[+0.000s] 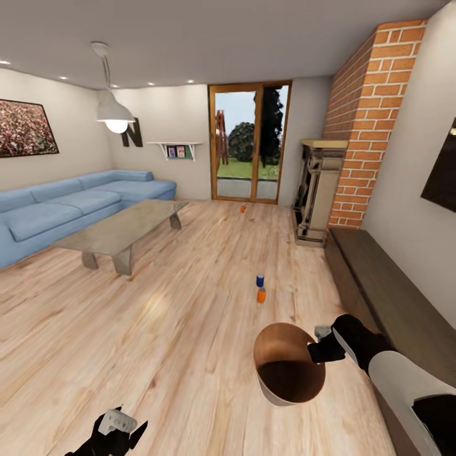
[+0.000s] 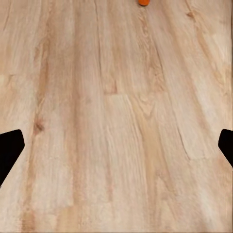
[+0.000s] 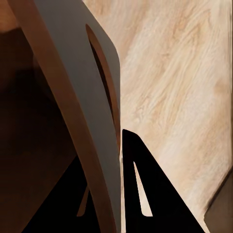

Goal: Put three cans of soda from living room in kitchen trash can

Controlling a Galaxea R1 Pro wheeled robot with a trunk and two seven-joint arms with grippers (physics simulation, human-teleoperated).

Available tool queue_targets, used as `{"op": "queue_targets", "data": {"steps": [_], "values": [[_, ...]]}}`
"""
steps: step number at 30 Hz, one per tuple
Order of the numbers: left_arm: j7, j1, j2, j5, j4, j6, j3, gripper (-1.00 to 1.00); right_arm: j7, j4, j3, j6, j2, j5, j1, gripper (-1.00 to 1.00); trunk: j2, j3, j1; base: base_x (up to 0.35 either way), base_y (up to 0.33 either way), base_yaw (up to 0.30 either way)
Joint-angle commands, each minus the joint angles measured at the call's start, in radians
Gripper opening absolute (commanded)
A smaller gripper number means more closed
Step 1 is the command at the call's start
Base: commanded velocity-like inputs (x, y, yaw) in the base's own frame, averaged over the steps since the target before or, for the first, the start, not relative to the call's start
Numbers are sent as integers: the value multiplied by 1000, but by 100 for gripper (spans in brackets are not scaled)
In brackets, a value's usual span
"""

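- Right end effector (image 1: 315, 352) clamped on bin (image 1: 288, 373) rim, bin held above floor (image 1: 158, 329).
- Left end effector (image 1: 117, 430) low, fingers apart.
- Two cans (image 1: 260, 289) upright mid-floor ahead of bin.
- Third can (image 1: 242, 208) far off, near glass doors (image 1: 248, 142).

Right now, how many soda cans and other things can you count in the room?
Soda cans: 3, two near and one by the doors
Bin: 1, held by the right claw
Sofa: 1
Table: 1
Lamp: 1
Total: 7
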State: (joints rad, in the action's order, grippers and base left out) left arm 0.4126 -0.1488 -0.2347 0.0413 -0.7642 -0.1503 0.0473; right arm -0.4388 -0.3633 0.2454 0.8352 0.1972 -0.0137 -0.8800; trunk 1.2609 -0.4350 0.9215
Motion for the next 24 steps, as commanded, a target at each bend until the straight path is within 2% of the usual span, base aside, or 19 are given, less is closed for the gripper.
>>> {"op": "queue_targets", "data": {"steps": [1, 24], "values": [[0, 0, 0, 0, 0, 0, 0, 100, -6, 0, -4, 4, 0, 18, -1, -100, 0, 0, 0, 328, 0, -251], [0, 0, 0, -1, 0, 0, 1, 100, -6, 4, -3, 4, -3, 20, -1, -100, 0, 0, 0, 328, 0, -251]]}}
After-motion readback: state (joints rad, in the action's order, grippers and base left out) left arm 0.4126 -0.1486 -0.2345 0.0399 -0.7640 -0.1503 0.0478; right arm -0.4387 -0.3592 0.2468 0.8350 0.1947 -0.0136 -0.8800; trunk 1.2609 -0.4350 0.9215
